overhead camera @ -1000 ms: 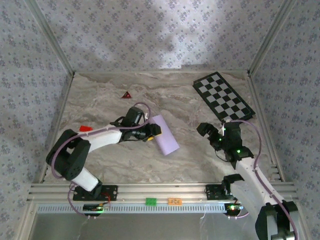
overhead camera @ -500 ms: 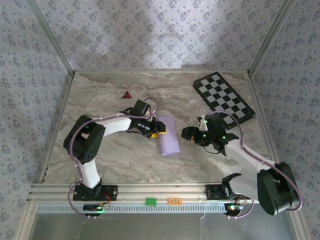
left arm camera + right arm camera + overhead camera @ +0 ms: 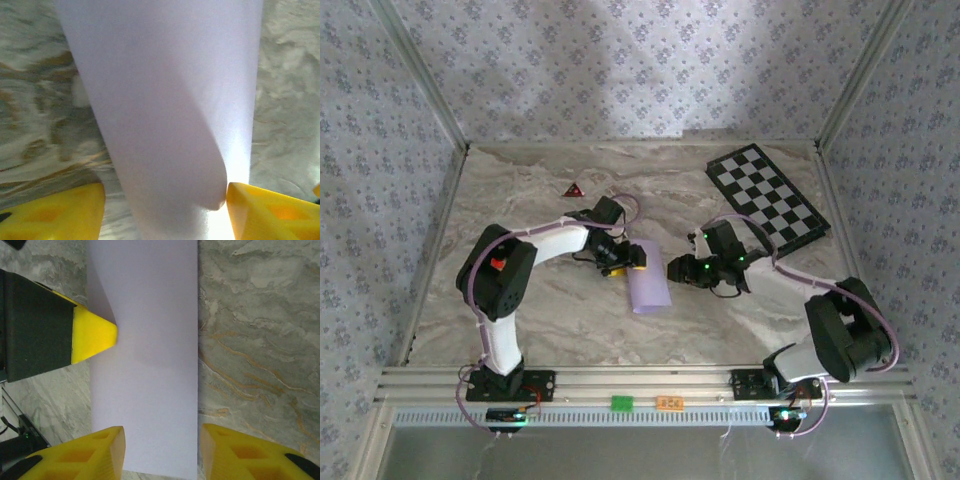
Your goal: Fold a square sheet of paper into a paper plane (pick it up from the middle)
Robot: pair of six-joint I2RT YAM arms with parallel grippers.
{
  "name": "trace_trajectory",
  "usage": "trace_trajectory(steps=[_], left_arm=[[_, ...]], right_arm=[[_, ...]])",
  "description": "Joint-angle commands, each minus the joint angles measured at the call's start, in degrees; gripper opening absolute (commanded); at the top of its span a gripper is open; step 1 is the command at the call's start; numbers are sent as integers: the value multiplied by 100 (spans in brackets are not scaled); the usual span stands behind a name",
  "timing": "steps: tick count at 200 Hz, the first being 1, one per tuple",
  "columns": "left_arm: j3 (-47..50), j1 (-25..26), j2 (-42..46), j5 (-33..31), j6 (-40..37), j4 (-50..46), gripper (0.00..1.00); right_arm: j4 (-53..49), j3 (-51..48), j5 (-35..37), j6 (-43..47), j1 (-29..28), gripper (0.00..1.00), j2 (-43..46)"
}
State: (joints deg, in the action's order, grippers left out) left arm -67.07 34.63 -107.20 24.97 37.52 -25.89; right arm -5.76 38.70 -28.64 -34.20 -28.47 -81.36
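At table [image 3: 570, 320] centre, nearest of the items: paper [image 3: 649, 280], pale lilac, folded narrow, lying roughly front to back.

Top view: left gripper [image 3: 626, 262] at the paper's left edge, right gripper [image 3: 682, 270] close on its right. Jaw stance of either not legible from above.

Left wrist view: paper [image 3: 165, 100] wide across the frame, one side lifted in a soft curl, not flat as from above. Left gripper [image 3: 165, 220] released, yellow fingers [image 3: 60, 212] well apart. Bare table between the left one and the paper, curl just beside the right one.

Right wrist view: paper [image 3: 145, 365] flat and plain, one short end near the lens. Right gripper [image 3: 162, 455] straddling that end, fingers [image 3: 85, 455] at either long edge. Gripping or merely flanking: cannot tell. One yellow finger [image 3: 95, 335] of the left arm at the paper's left edge, farther along.

Farther back, top view: small dark red triangle [image 3: 573, 189], left of centre, well apart from the paper. Farthest, right rear corner: checkered board [image 3: 767, 192], lying flat, apart from both arms.

Against one second ago: right arm then drawn back toward the right side, gripper clear of the paper, now reached in beside it. Left elbow swung inward. Paper then slanted, now nearly straight.
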Motion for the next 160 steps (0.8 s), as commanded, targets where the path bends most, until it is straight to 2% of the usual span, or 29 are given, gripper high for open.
trace_trajectory(steps=[1, 38, 70, 117, 160], left_arm=[[-48, 66, 314, -632, -17, -291, 69], [132, 69, 539, -844, 29, -246, 69], [99, 61, 532, -854, -165, -475, 67], [-110, 72, 240, -876, -451, -856, 66], [-166, 71, 157, -946, -516, -896, 65]], right_arm=[[-42, 254, -183, 165, -84, 43, -207], [20, 451, -298, 134, -241, 36, -549], [98, 766, -297, 74, -529, 24, -953], [-121, 1151, 132, -1, -833, 21, -1384], [56, 1161, 99, -140, -839, 16, -1587]])
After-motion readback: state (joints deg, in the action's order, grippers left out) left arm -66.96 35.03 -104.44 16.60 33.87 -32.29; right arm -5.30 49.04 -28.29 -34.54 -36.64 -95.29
